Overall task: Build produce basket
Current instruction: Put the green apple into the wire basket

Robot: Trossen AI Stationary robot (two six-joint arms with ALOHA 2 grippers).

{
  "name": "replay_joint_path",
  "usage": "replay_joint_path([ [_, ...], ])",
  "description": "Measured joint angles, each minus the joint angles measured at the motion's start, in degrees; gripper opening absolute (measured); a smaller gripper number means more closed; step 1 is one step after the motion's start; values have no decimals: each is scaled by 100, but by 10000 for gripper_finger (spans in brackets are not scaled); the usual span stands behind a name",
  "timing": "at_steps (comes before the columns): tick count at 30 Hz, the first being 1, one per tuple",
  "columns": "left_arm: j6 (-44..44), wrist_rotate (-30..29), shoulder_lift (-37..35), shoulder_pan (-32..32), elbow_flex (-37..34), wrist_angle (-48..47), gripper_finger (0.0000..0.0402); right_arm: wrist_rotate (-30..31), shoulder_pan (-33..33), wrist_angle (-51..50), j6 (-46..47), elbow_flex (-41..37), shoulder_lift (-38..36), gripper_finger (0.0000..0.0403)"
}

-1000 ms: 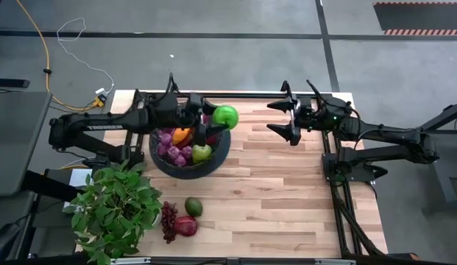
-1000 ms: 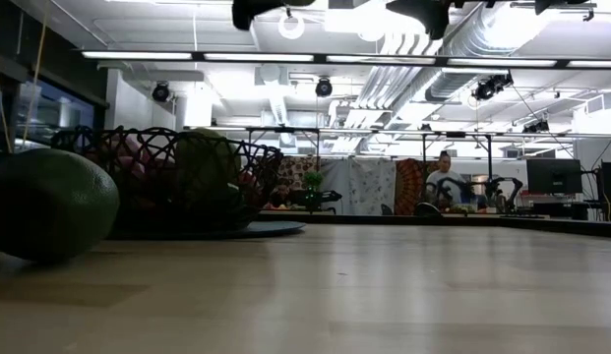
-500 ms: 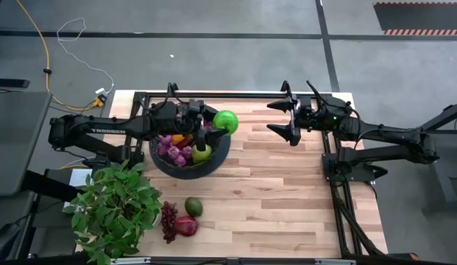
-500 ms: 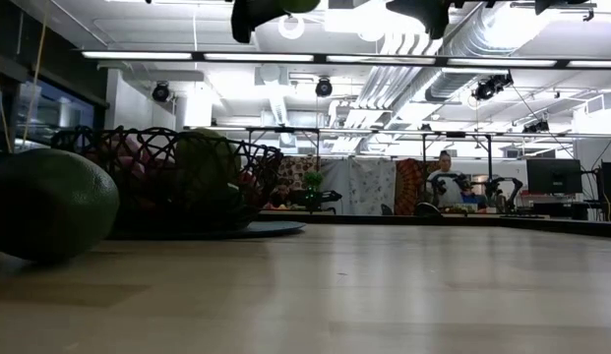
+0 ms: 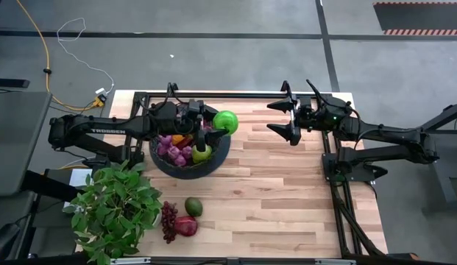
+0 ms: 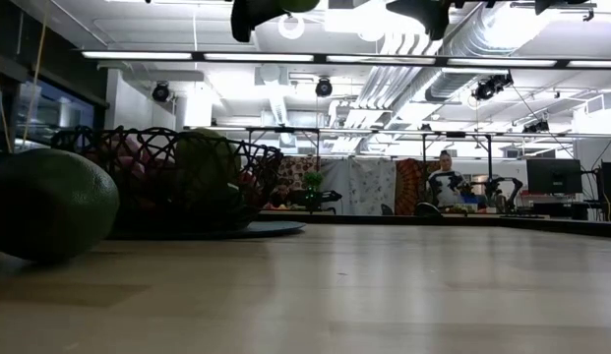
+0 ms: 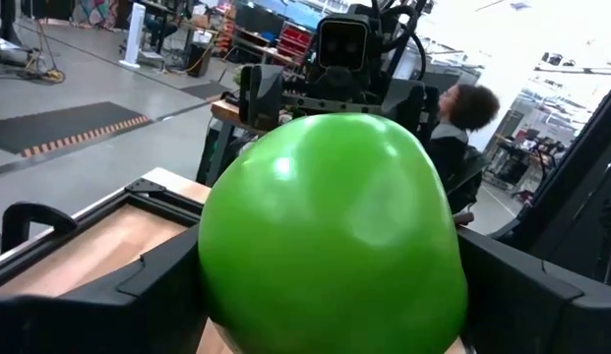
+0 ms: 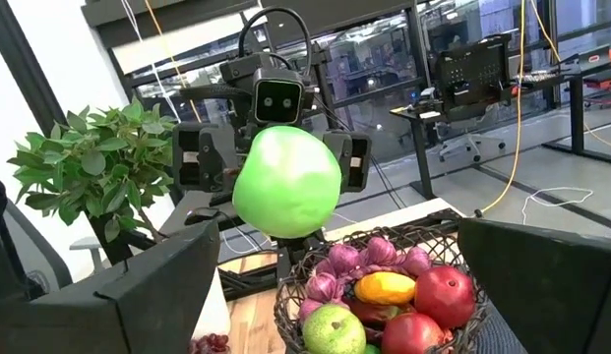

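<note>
Plant: I see the potted plant (image 5: 114, 210) at the table's near-left corner, leaves spilling over the edge.
Loose produce: just right of the plant lie a dark grape bunch (image 5: 168, 219), a red pomegranate (image 5: 185, 226) touching it, and an avocado (image 5: 193, 206) just beside them. In the low view the avocado (image 6: 47, 216) fills the left foreground.
Basket: the basket (image 5: 218, 157) sits on the left half of the table, toward the far side. Inside I make out purple onions (image 5: 171, 151), a yellow-orange pepper (image 5: 182, 139) and a green apple (image 5: 202, 153); the right wrist view also shows a red pomegranate (image 8: 446, 295) in it.
Left gripper: my left gripper (image 5: 222, 122) hangs over the basket's far-right rim, fingers clamped on a second green apple (image 5: 227, 121), which is lifted clear of the fruit below.
Right gripper: my right gripper (image 5: 288, 119) waits over the table's far-right part, well apart from the basket, fingers spread wide and holding nothing.
Background: a person (image 6: 444, 177) shows in the room beyond the table.
</note>
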Motion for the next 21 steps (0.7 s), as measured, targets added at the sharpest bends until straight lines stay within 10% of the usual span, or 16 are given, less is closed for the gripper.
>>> replay_joint_path([
  [11, 18, -730, -9, 679, 1138, -3843, 331, 41, 0, -133, 27, -2, 0, 397],
  [21, -739, -1353, 9, 1067, 771, -6694, 331, 82, -2, -175, 129, -2, 0, 397],
])
